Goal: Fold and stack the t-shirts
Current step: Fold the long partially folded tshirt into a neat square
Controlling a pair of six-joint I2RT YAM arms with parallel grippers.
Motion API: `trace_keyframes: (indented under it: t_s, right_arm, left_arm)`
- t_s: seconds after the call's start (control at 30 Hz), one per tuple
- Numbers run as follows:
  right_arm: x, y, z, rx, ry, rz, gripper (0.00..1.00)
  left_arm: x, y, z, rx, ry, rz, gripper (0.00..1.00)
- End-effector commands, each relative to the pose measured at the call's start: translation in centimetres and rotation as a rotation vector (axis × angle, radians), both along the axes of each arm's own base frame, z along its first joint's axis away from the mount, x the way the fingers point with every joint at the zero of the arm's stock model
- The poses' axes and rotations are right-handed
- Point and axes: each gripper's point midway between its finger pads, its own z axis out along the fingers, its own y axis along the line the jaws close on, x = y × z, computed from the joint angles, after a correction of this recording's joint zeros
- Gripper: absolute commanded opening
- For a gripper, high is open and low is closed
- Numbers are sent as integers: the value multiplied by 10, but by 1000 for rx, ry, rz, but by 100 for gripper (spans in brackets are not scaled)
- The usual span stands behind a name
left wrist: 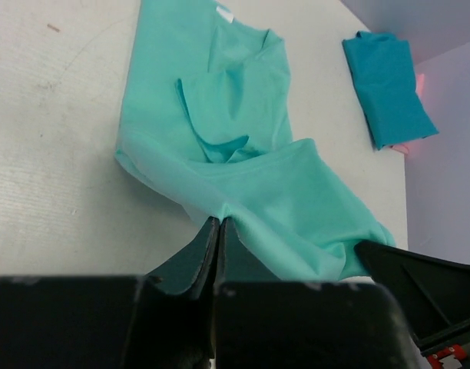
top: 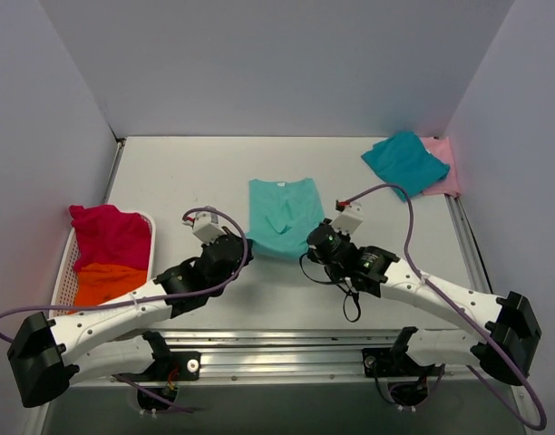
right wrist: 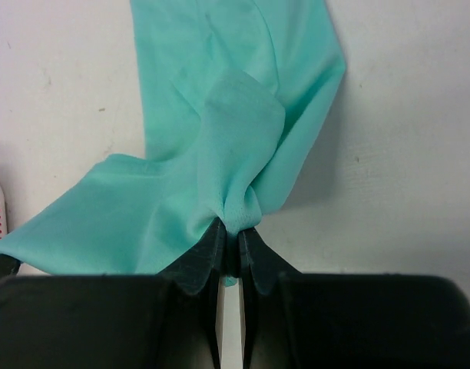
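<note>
- Left gripper [left wrist: 220,223]: jaws pressed together, with no gap showing between them. The tips pinch the near edge of the mint-green t-shirt [top: 282,217] at its left corner, where the cloth draws up into a small peak.
- Right gripper [right wrist: 233,228]: jaws nearly together, clamping a bunched fold of the same shirt. A small tag of cloth shows between the jaws below the pinch.
- Mint-green t-shirt: lies at the middle of the table [top: 187,181], collar toward the far wall. Its sides are folded inward to form a narrow panel. Both near corners are caught by the grippers, and the near end is rumpled and raised off the surface.
- Teal t-shirt [top: 404,161]: folded, at the far right corner of the table. It rests on top of the pale pink t-shirt [top: 445,172], which shows along its right side. Both lie well apart from the grippers.
- White mesh basket [top: 151,237]: stands at the left edge of the table. It holds the magenta-red t-shirt [top: 110,234], crumpled at the far end, and the orange t-shirt [top: 101,283] just nearer. Neither gripper touches them.
</note>
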Motion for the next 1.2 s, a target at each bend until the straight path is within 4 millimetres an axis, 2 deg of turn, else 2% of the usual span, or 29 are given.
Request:
trace_keyframes:
  t_s: [0.0,0.13,0.27,0.37,0.53,0.63,0.77,0.87,0.9,0.93,0.97,1.0,1.03,1.07,1.1,1.13,1.17]
  right_arm:
    - [18,-16,12,-121,-28,-66,0]
    - [33,-9,18,-135,-24,-72,0]
    - [39,-9,19,-138,-17,-81,0]
    - [39,-12,15,-139,-3,-91,0]
    - [42,-17,11,-144,12,-103,0]
    - [48,-21,9,-145,18,-112,0]
    - [67,-24,5,-157,28,-125,0]
    - [96,-27,1,-161,51,-144,0]
    - [112,-34,-12,-169,86,-163,0]
    - [134,-30,4,-138,51,-176,0]
    - [151,-34,5,-145,53,-185,0]
    - [178,-48,-23,-176,112,-212,0]
    - [216,-47,9,-161,60,-236,9]
    - [238,-56,9,-198,79,-280,51]
    - [265,-64,-32,-286,154,-304,75]
    - [310,-68,29,-249,32,-339,100]
    - [328,-65,34,-262,15,-314,100]
  left_arm:
    - [14,4,49,-15,-88,14,3]
    - [32,10,66,-14,-105,21,3]
    - [52,7,78,-5,-122,-6,5]
    - [71,7,75,1,-107,-23,5]
    - [85,-2,71,-4,-90,-63,5]
    - [96,-7,64,-1,-79,-72,5]
    - [111,-18,61,-2,-66,-96,5]
    - [131,-23,58,1,-52,-113,6]
    - [140,-24,60,0,-51,-117,6]
    - [160,-18,44,14,-18,-96,7]
    - [177,-25,64,-14,-47,-124,8]
    - [192,-23,65,-21,-48,-125,10]
    - [225,-14,39,-12,-9,-105,20]
    - [251,-25,72,-54,-80,-158,81]
    - [271,-23,74,-71,-73,-167,94]
    - [290,-20,16,-50,83,-160,94]
    - [321,-14,61,-112,1,-179,94]
